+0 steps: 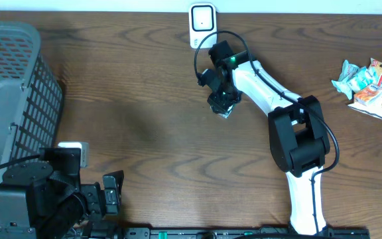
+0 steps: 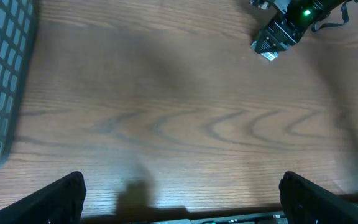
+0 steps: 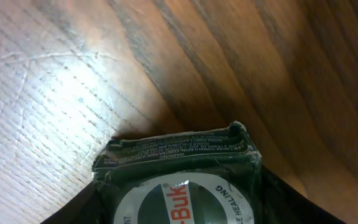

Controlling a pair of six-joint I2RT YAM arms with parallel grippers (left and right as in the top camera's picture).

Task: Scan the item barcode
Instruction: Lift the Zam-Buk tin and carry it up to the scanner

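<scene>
**Dark green packet (image 3: 176, 152) close over the wood, between the right fingers**

Closest to the right wrist camera is the dark green packet. Its crimped top edge points away and a white round label shows partly on its face. The right gripper (image 3: 179, 190) has its dark fingers against the packet's two sides, narrowed onto it. Bright light falls on the boards just beyond.

From above, the brown wooden table (image 1: 144, 133) fills nearly the whole view, its grain running in long loops. A pale wall strip borders the far edge.

A grey mesh basket (image 1: 8, 93) takes the far left corner and overhangs the left edge. The right arm (image 1: 297, 139), white with black joints, reaches from the near edge up to the table's middle. There it holds the packet low.

The left gripper (image 2: 182, 186) sits at the near left corner with its jaws spread wide and nothing between them. Bare wood stretches ahead of it towards the packet.

Crumpled snack bags (image 1: 370, 83) lie near the right edge, well apart from the arm.

A small white scanner (image 1: 202, 25) stands at the far edge, just beyond the right gripper. Between basket and right arm the board lies open.
</scene>
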